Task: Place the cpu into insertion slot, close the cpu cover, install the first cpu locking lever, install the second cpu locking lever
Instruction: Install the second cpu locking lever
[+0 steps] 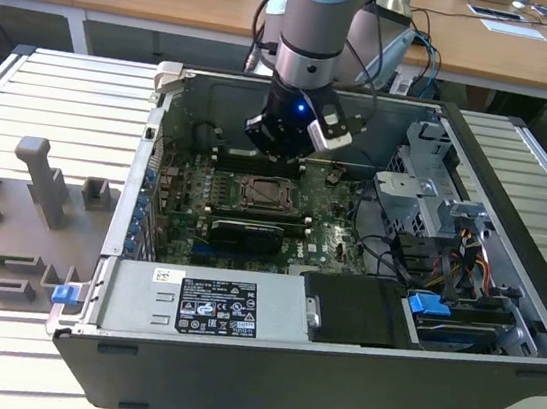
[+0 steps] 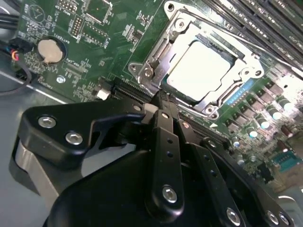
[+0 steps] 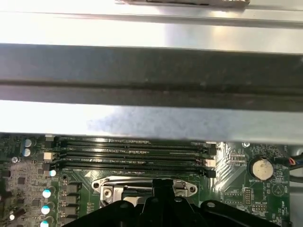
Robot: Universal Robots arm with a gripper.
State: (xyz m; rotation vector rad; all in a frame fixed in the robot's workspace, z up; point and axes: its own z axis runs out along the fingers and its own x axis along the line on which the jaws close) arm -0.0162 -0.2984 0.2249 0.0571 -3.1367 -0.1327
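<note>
Hovering inside an open computer case (image 1: pixel 510 246), the robot arm (image 1: pixel 322 29) points straight down at the green motherboard (image 1: pixel 178 202), near the centre of the exterior view. The gripper (image 1: pixel 284 143) hangs just above the insertion slot (image 1: pixel 260 195), slightly toward the upper edge of the frame from it.

In the second wrist view, the cpu (image 2: pixel 201 68) lies flat in the slot in the upper right of the frame, its pale face up. The cpu cover (image 2: pixel 156 59), a silvery metal frame, lies down around it, so the chip shows through the cut-out centre. The gripper's (image 2: pixel 161 111) black jaws are drawn narrowly together and hold nothing; their tips sit at the near edge of the cover.

In the first wrist view, the cover's metal rim (image 3: pixel 111 185) shows at the bottom centre, with the long black memory slots (image 3: pixel 132 151) just above it and a round coin battery (image 3: pixel 259 168) at the lower right.

The case rests on a slatted metal surface (image 1: pixel 64 106).
</note>
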